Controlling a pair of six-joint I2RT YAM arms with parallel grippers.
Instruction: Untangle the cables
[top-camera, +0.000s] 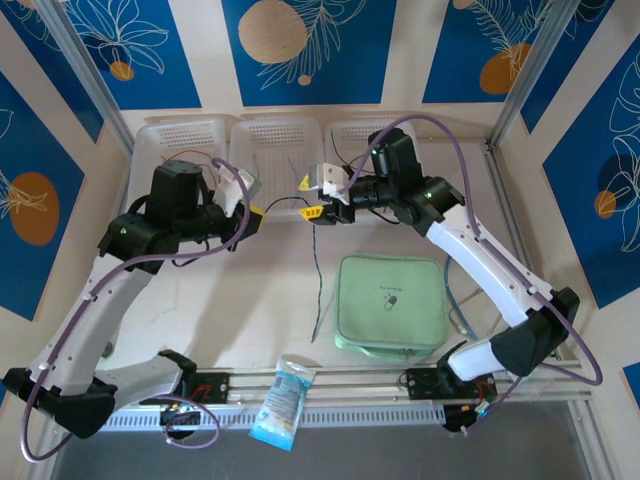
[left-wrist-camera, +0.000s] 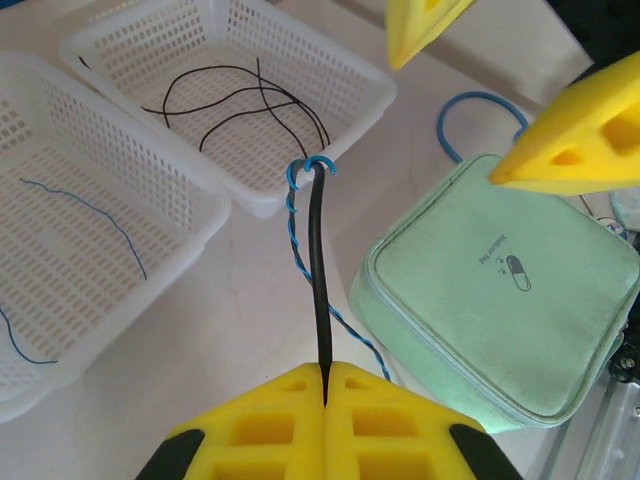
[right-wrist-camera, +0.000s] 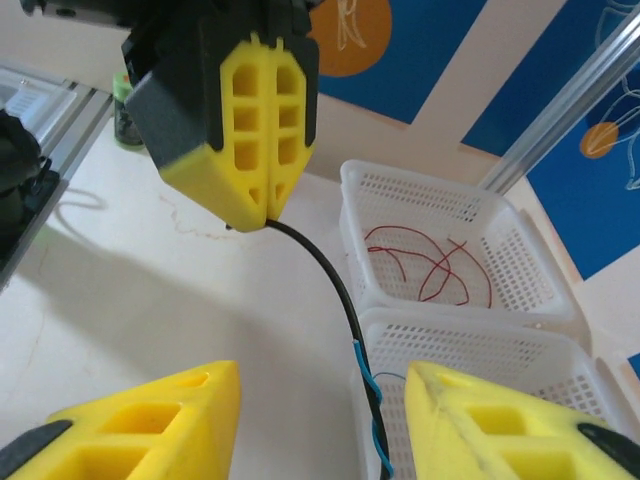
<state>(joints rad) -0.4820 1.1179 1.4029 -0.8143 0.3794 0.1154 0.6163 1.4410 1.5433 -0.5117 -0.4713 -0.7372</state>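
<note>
Left wrist: left gripper (left-wrist-camera: 325, 385) clamps black cable (left-wrist-camera: 318, 270).
Right gripper (left-wrist-camera: 445, 120), released at one o'clock, is placed to unwind the blue wire (left-wrist-camera: 297, 245).

A black cable (left-wrist-camera: 319, 260) arched out and down from the pinched fingertips of the left gripper (left-wrist-camera: 325, 372), held in the air over the middle of the worktop. A thin blue wire (left-wrist-camera: 293, 180) was wound in a spiral along it and looped around it at the bend. Loose wires lay curled in the white baskets along the far edge: red wires (right-wrist-camera: 430, 265) in the left basket (right-wrist-camera: 420, 180), blue wires (left-wrist-camera: 95, 210) in the middle basket (left-wrist-camera: 215, 215), and black wires (left-wrist-camera: 260, 95) in the right basket (left-wrist-camera: 375, 95).
</note>
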